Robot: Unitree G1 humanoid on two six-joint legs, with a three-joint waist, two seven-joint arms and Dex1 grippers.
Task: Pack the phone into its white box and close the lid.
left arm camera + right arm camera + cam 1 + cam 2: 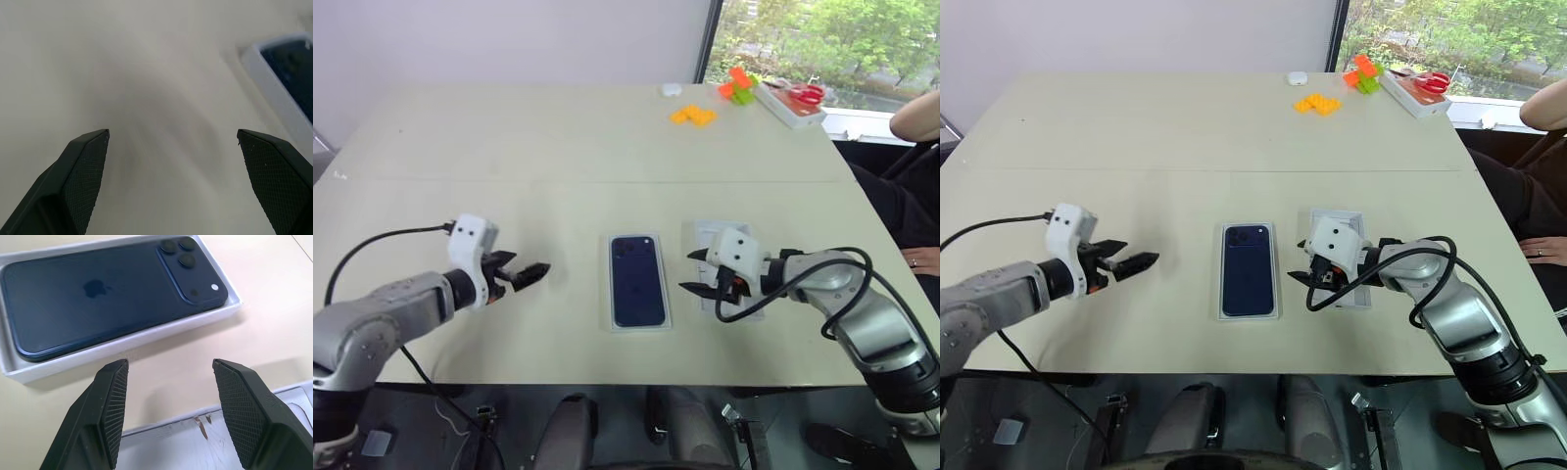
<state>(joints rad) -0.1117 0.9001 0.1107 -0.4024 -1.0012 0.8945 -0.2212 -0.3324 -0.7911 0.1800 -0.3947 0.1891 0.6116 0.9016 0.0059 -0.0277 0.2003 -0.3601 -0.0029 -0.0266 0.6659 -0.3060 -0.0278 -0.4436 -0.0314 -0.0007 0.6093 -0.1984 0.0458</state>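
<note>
Right wrist view shows the dark blue shiny phone (pixel 105 296) lying inside the shallow white cardboard box (pixel 122 340). Both the left gripper (pixel 530 271) and right gripper (pixel 695 272) stand apart, empty. Grabbing the white lid (pixel 1359 223) crookedly could bump the box.

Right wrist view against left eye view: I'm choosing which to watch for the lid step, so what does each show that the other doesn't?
The right wrist view shows the logo and lenses on the slim navy-blue phone, close up. The left eye view adds the left gripper, open over bare table, and orange blocks far off. Both show the phone lying in the shallow white cardboard box, uncovered, and the open right gripper above a white tray-like piece.
</note>
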